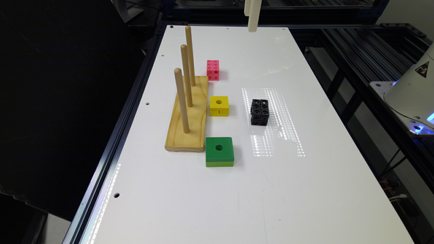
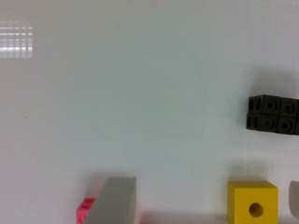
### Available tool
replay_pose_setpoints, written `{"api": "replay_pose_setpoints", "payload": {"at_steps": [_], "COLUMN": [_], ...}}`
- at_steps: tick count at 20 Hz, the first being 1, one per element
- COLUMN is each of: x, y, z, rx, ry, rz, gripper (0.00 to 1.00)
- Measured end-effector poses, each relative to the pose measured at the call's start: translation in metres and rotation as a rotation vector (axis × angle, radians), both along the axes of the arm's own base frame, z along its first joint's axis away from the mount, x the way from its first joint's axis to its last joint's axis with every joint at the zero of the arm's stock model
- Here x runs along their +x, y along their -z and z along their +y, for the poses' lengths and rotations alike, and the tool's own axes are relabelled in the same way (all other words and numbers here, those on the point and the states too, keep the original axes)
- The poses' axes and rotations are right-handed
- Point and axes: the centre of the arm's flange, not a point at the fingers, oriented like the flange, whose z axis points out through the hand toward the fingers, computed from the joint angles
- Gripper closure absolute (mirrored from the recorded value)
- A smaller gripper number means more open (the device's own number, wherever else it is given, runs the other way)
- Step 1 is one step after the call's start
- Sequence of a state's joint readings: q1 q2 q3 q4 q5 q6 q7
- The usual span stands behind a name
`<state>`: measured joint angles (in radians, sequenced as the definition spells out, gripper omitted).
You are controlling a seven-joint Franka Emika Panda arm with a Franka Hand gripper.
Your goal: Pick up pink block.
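White table (image 1: 305, 189) bears pink block (image 1: 213, 69)

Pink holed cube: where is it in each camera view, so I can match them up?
Exterior view: the small pink holed plastic cube stands on the white table beside the wooden peg board.
Wrist view: a pink sliver behind a grey finger.
Shared landmark: yellow block.

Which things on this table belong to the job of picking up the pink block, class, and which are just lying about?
Belongs to the job:
- pink block
- gripper, high above the table's far end

Just lying about:
- yellow block
- green block
- black block
- wooden peg stand
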<state>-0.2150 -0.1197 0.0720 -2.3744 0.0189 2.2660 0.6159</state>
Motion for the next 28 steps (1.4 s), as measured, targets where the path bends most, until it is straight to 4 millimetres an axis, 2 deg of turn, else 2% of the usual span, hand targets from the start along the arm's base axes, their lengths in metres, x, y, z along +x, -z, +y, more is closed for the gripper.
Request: {"api": "replay_pose_setpoints", "payload": {"at_steps": [18,24,28], "x": [0.000,0.011,0.022], "y": [0.000,-0.006,-0.003], "z": [-0.003,-0.008,-0.011], "rx": [0.000,-0.001,0.002], "ry": [0.008,0.014,0.017], "rz": [0.000,-0.017,-0.016], "gripper": [0.00,0.00,0.00]}}
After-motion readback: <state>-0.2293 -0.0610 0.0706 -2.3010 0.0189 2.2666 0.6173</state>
